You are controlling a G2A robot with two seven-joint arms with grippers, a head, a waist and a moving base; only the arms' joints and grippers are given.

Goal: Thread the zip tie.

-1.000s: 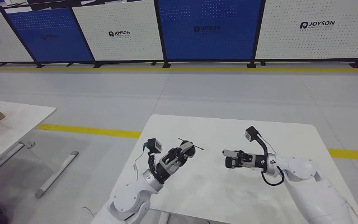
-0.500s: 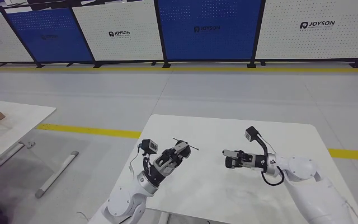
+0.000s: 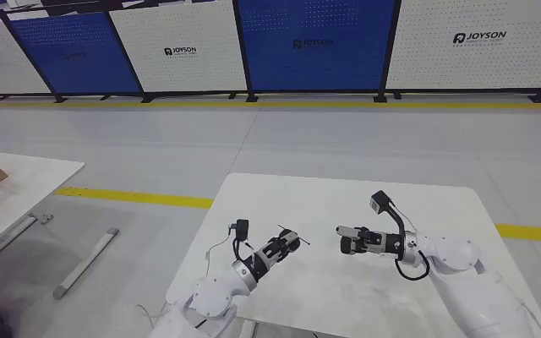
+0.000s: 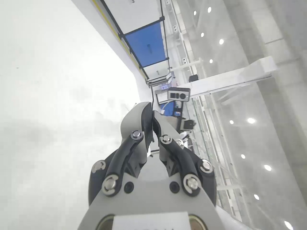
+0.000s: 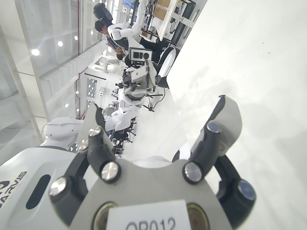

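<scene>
1. 2 arms over the white table [image 3: 355, 194], facing each other across a gap at mid-table.
2. left gripper [image 3: 292, 240]: closed down tight, pinching the zip tie [image 3: 301, 241]. the left wrist view has a thin black strip caught between the pads and running out past the tips.
3. the zip tie is off the table, held in the air. from above it reads as a fine dark line crossing the fingertips, with 1 end poking toward the other arm. i can't tell which end is head and which is tail; too thin to make out.
4. right gripper [image 3: 341, 238]: spread wide, nothing in it. it sits level with the left one, pointing at it, and well apart from the tie.
5. step in hand, as i judge it: presenting the tie. 1 arm has it and the other is ready to take the free end. no loop is formed, so the threading itself is not yet begun.
6. next move calls for closing the gap so the free end lands between the right fingers, then a light, square pinch near the tip.
7. risk: the strip is slim and springy. a slightly off approach could brush it aside instead of catching it, or twist it in the left grip.
</scene>
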